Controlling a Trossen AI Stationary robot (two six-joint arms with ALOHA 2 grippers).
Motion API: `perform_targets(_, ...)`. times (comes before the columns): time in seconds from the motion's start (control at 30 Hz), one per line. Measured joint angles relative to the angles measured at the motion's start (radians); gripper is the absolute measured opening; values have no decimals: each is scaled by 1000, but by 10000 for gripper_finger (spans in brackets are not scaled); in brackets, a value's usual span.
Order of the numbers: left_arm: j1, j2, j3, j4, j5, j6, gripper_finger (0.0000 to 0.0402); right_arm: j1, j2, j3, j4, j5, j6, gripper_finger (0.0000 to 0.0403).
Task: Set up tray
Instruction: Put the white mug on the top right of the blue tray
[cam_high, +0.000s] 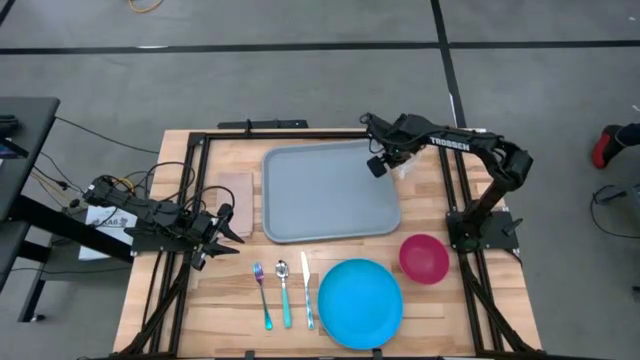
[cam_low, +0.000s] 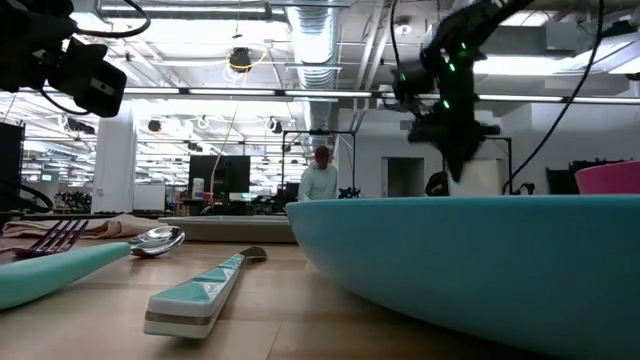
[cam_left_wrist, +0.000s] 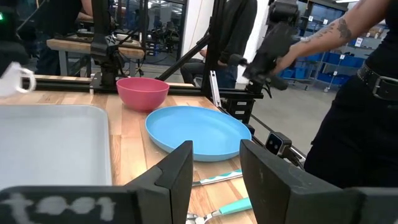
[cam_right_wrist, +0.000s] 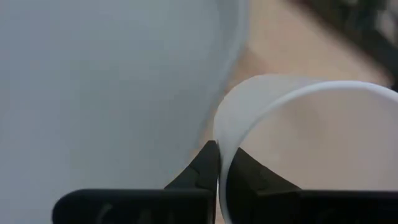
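The grey-blue tray lies flat in the middle of the table and also shows in the left wrist view and the right wrist view. My right gripper is at the tray's far right corner, shut on a white cup. My left gripper waits open near the tan napkin, left of the tray. My right gripper pinches the white cup's wall at its rim, with one finger inside the cup and one outside. The fingers come from above, pointing down. The cup stays upright, its mouth up. Whether its base is on the table, I cannot tell.
A bright-blue plate and a pink bowl sit near the table's near right. A fork, spoon and knife lie left of the plate. A person's arm shows beyond the table's edge.
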Motion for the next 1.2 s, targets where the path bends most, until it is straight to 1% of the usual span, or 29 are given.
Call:
perform_targets(0.07, 0, 0, 0, 0, 0, 0, 121, 19, -1, 66, 1, -14, -52, 5)
perform_targets(0.17, 0, 0, 0, 0, 0, 0, 121, 43, -1, 146, 22, -83, -144, 4)
perform_targets(0.3, 0, 0, 0, 0, 0, 0, 121, 57, 24, 201, 51, -167, -213, 3)
perform_targets(0.5, 0, 0, 0, 0, 0, 0, 121, 41, 134, 207, 24, -187, -246, 3)
perform_targets(0.6, 0, 0, 0, 0, 0, 0, 121, 38, 188, 206, 60, -187, -269, 2)
perform_targets(0.77, 0, 0, 0, 0, 0, 0, 121, 26, 240, 208, 127, -222, -284, 3)
perform_targets(1.1, 0, 0, 0, 0, 0, 0, 121, -45, 256, 208, 151, -222, -295, 4)
perform_targets(1.2, 0, 0, 0, 0, 0, 0, 121, -70, 256, 208, 150, -256, -296, 3)
